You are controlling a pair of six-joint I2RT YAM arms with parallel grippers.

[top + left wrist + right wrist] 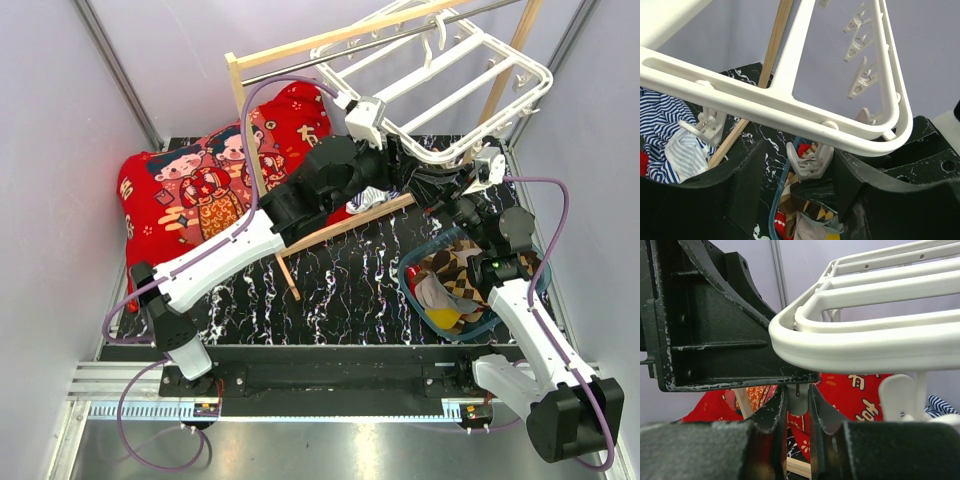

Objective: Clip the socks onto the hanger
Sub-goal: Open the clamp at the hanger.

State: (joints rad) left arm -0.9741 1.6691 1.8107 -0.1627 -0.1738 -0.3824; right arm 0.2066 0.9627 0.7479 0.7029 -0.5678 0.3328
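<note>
Straddling: left gripper (801, 172) jaws wide, one either side of a clip peg (798, 394) hanging under the corner rim of the hanger (765, 107), room on both sides.
Pinching: right gripper (797, 412) jaws narrow, closed on that peg.
Below: checkered socks (455, 278) heaped in a blue-rimmed basin (408, 290) on the counter (330, 290), beneath that corner.

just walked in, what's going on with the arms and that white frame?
Both arms are at the low edge of the large white plastic grid hanger, which hangs tilted on the light wooden pole rack. The right gripper is pinched shut on a small white clip peg under the frame; the left gripper is open beside it. Neither holds a sock: the brown-black-tan checkered socks lie in the blue-rimmed basket.
</note>
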